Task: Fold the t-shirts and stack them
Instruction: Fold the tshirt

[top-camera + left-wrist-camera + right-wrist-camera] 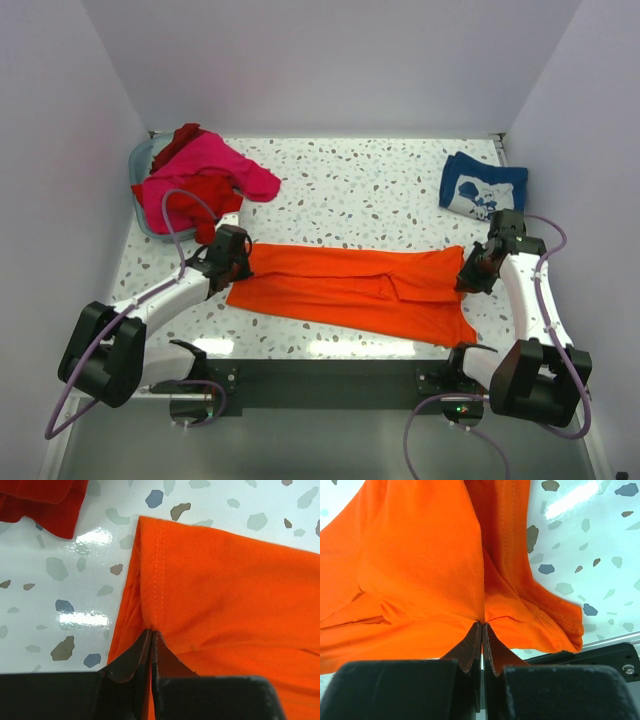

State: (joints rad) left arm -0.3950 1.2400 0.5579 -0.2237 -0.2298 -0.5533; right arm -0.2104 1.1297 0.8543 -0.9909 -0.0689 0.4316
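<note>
Roughly, I judge the job under halfway. My left gripper has its fingers pressed together on the stitched hem of the orange t-shirt, and my right gripper is pinched the same way on a gather of cloth at the shirt's other end. Between the two, the orange t-shirt lies as a long flat band on the table, doubled lengthwise by the look of it, smooth near my left fingers and creased near my right. It needs more folds. Beyond my right gripper the navy t-shirt sits as a compact folded bundle, white print showing. Beyond my left gripper the pink t-shirt and red t-shirt are heaped unfolded, spilling over a bin.
</note>
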